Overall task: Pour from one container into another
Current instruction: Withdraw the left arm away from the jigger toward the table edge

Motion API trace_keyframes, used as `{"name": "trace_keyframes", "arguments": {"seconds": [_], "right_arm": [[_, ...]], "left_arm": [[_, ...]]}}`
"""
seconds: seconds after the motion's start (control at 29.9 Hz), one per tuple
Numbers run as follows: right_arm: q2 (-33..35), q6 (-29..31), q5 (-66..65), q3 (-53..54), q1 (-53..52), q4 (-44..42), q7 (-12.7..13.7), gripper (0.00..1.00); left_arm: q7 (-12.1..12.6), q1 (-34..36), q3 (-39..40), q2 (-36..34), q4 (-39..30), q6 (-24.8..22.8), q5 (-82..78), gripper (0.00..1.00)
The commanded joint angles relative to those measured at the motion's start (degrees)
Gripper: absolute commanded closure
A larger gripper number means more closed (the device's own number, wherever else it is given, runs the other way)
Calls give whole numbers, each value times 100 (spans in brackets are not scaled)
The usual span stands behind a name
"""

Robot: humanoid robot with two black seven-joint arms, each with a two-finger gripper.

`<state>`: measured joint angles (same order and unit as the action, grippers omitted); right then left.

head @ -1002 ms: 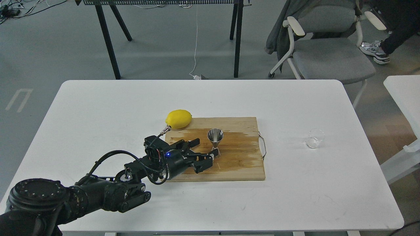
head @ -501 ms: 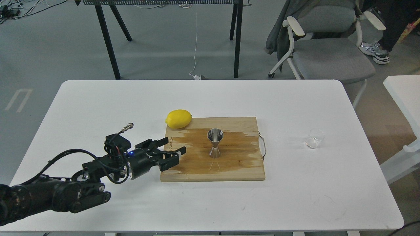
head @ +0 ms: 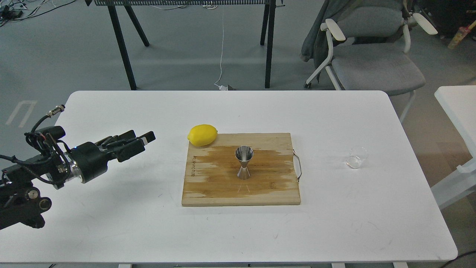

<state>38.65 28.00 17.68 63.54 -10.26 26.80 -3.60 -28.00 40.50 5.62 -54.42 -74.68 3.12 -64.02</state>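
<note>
Head view: the small clear glass tumbler (head: 357,157) stands upright near the right edge of the white table (head: 111,111), untouched. The shiny steel hourglass jigger (head: 244,162) stands upright at the middle of the wooden cutting board (head: 208,186). The left gripper (head: 138,142) hovers near the table's left edge, empty; whether its fingers are parted I cannot tell. Both containers lie well apart from it. Likely best: grasp the tumbler low, level.
</note>
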Motion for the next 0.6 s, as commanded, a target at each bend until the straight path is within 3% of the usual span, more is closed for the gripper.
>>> {"name": "trace_keyframes", "arguments": {"seconds": [0.0, 0.03, 0.27, 0.4, 0.57], "right_arm": [[29, 0, -10, -17, -124, 0, 17, 0], [20, 0, -10, -25, -177, 0, 17, 0], [-6, 0, -19, -34, -336, 464, 157, 0], [-6, 0, -2, -34, -327, 1325, 219, 0], [-15, 0, 182, -26, -327, 1924, 403, 0]], "left_arm": [[0, -7, 833, -191, 172, -2448, 1117, 4], [0, -7, 1044, -209, 295, -3112, 1363, 4], [0, 54, 2249, -87, 2191, -3112, 2637, 3], [0, 54, 2067, 282, 3405, -3112, 4078, 1], [0, 72, 1460, 353, 3697, -3112, 5537, 0]]}}
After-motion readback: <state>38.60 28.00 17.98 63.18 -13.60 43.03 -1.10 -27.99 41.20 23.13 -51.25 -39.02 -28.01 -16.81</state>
